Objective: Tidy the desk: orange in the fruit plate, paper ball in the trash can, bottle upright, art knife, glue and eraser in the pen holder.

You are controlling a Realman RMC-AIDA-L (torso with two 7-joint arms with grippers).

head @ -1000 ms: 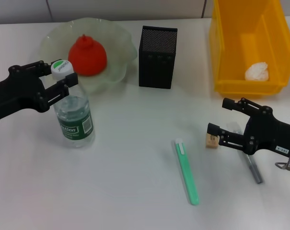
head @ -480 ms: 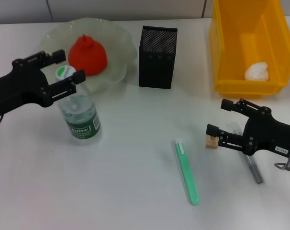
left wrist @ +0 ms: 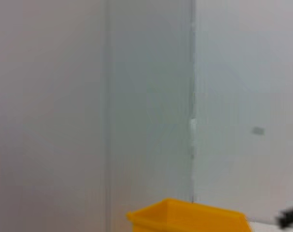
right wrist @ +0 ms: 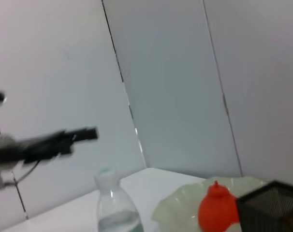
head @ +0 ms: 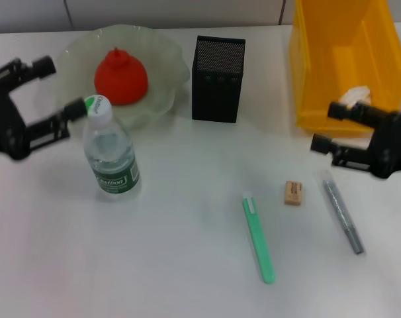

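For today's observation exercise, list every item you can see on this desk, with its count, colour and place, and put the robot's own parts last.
Plate: 1, pale green, far left.
Orange: 1, red-orange, in plate.
Bottle: 1, clear, upright before plate.
Holder: 1, black mesh, far centre.
Bin: 1, yellow, far right.
Paper ball: 1, white, in bin.
Knife: 1, green, near centre.
Eraser: 1, tan, right of knife.
Glue: 1, grey, right.
Left end effector: black, open, beside bottle.
Right end effector: black, open, before bin.
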